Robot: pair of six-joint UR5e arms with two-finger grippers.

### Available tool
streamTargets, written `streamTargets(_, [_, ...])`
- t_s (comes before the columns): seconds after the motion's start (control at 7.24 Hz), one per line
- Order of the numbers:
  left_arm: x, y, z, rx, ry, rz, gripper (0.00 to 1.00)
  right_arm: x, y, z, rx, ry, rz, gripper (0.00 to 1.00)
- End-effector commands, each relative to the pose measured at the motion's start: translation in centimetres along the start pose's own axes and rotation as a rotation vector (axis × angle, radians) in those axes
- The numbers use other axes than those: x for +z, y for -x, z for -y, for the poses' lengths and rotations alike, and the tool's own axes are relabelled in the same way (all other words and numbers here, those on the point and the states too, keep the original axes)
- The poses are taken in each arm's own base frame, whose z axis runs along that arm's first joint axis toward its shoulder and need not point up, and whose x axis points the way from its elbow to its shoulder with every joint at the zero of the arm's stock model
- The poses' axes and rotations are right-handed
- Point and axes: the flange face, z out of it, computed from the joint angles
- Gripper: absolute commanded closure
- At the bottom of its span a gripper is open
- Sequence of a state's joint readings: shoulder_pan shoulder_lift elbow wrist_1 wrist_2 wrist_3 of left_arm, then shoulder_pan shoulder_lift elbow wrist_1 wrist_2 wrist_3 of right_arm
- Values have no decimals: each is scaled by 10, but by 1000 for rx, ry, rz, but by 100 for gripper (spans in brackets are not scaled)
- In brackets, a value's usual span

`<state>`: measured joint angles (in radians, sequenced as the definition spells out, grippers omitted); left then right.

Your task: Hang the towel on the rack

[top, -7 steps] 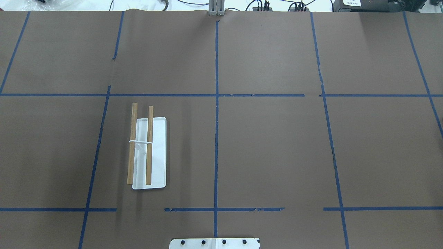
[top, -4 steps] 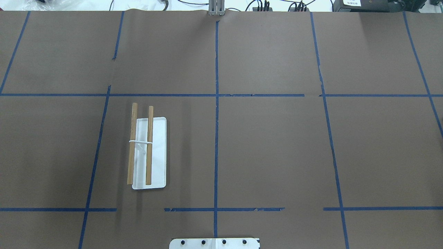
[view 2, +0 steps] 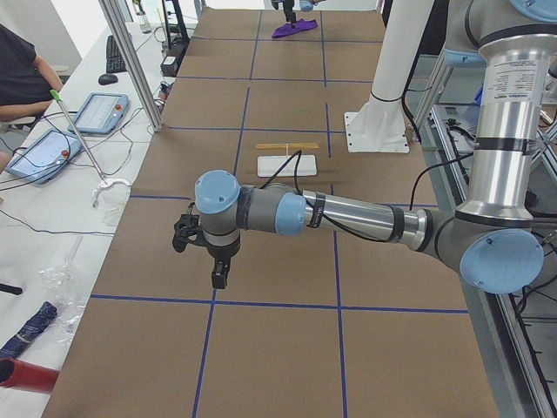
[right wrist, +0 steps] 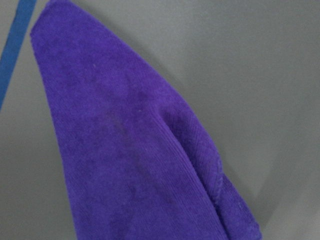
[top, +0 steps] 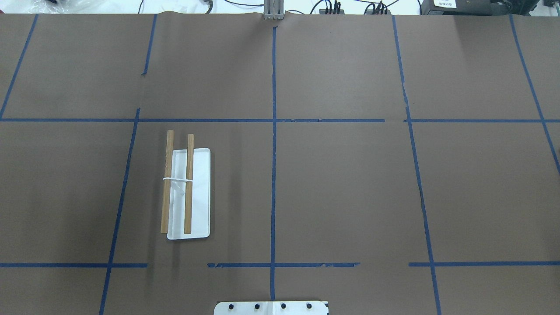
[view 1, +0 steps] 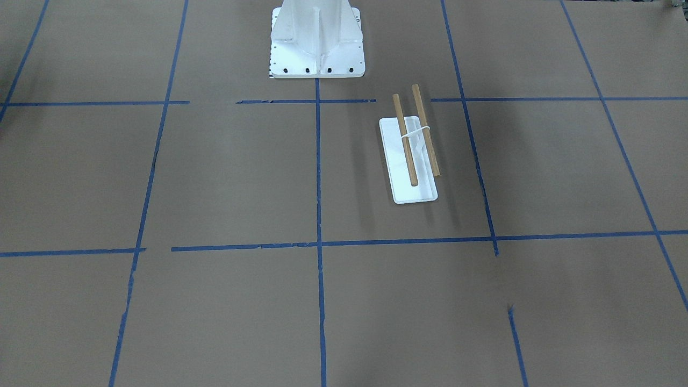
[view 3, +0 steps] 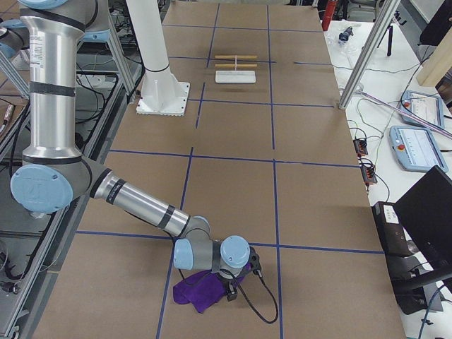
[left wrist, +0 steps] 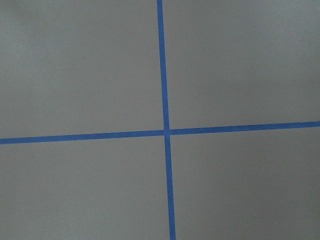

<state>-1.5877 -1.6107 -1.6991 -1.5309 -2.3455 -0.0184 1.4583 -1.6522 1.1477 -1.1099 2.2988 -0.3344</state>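
Brown paper-covered table (top: 350,197) marked into a grid by strips of blue tape (left wrist: 165,131), with the large white metal pedestal with bolt holes (view 1: 317,43) at the robot's edge on the centre line. The rack of two parallel brown wooden dowels on a flat white rectangular base (top: 189,188) stands on the robot's left half of the table, one square out from the pedestal and just left of the central tape line. Its dowels run away from the robot and are joined at mid-length by a thin white support; from across the table (view 1: 407,148) the outer dowel overhangs the base's edge. The crumpled purple terry towel (view 3: 201,289) lies on the paper at the table's end on the robot's right, well apart from the rack and beyond the overhead camera's field. It fills most of the right wrist view (right wrist: 130,150). The right arm reaches low along the table, its forearm nearly level, and the right gripper (view 3: 230,291) points down onto the towel; whether its fingers are parted or have hold of the cloth cannot be told. The left arm stretches level over the opposite end, and the left gripper (view 2: 219,274) hangs above a tape crossing; how far its fingers are apart cannot be told either. Two tablets (view 2: 52,152) lie on the side bench.
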Motion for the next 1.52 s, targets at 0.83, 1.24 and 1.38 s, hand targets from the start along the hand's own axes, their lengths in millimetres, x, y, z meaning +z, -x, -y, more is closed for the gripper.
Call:
streamTargets(0.83, [-1, 0, 0, 5, -7, 0, 0, 2, 0, 0, -10, 2, 0, 100])
streamTargets(1.24, [-6, -5, 1, 10, -17, 0, 0, -30, 19, 31, -64, -68, -9, 100])
streamTargets(1.38, [-7, -7, 1, 13, -18, 0, 0, -62, 28, 47, -93, -131, -36, 100])
